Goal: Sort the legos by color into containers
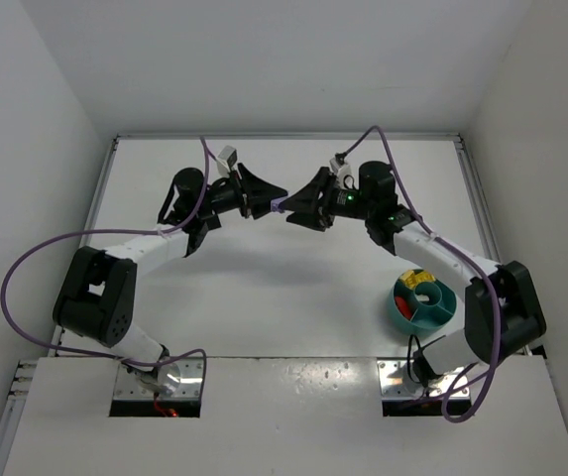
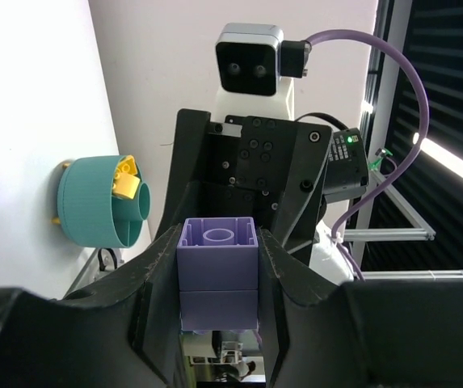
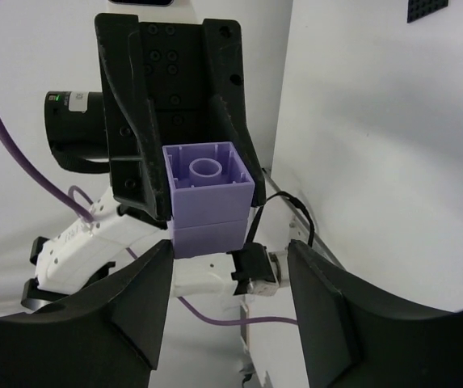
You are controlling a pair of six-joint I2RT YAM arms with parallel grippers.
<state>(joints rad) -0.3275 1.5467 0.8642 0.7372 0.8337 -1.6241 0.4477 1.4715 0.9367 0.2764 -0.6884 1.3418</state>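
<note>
Two lavender legos [image 1: 280, 206] stacked as one piece hang in mid-air over the table's middle. My left gripper [image 2: 219, 246] is shut on this lavender stack [image 2: 219, 279], its fingers pressing both sides. My right gripper [image 3: 227, 271] faces it with jaws open wide. The near end of the stack [image 3: 208, 198] just reaches between the right fingertips; the right-hand finger [image 3: 328, 307] stands well apart from it. The teal bowl [image 1: 440, 315] sits at the right and holds a yellow lego [image 1: 417, 281] and a red one [image 1: 425, 295] in separate compartments.
In the left wrist view the teal bowl [image 2: 94, 202] shows side-on with a yellow brick [image 2: 124, 182] in it. Purple cables loop from both arms. White walls enclose the table on three sides.
</note>
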